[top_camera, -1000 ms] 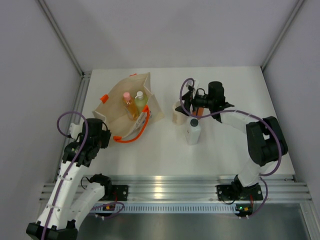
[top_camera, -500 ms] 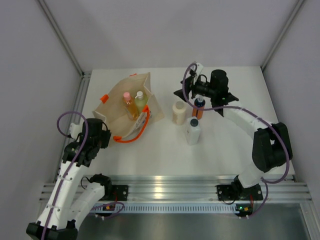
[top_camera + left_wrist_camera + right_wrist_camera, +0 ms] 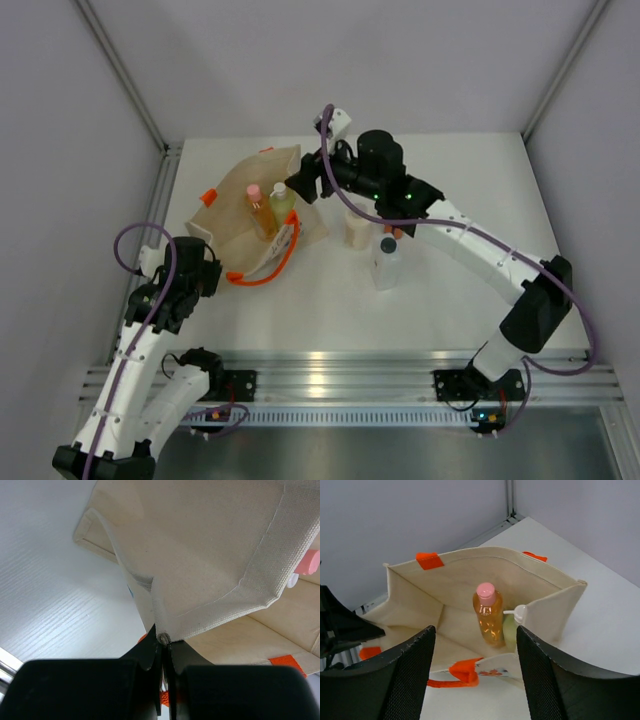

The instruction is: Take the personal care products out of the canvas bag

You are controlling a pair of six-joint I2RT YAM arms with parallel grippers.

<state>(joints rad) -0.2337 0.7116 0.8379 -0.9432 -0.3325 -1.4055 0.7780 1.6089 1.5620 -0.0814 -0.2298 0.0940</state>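
Our left gripper is pinched tight on the hem of the beige canvas bag with orange handles, which sits on the white table. Our right gripper hangs wide apart and empty above the bag's mouth. Inside, the peach bottle with a pink cap half hides the yellow-green bottle with a white cap. Our right arm covers part of the cream squat bottle outside the bag.

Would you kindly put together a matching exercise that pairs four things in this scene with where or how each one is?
Things:
1. peach bottle with pink cap
2. clear bottle with dark cap
3. left tool
4. right tool

Places or states:
A. open, facing into the canvas bag
B. on the table, outside the bag
C. inside the bag
D. shut on the bag's edge

Pairs: 1-C, 2-B, 3-D, 4-A
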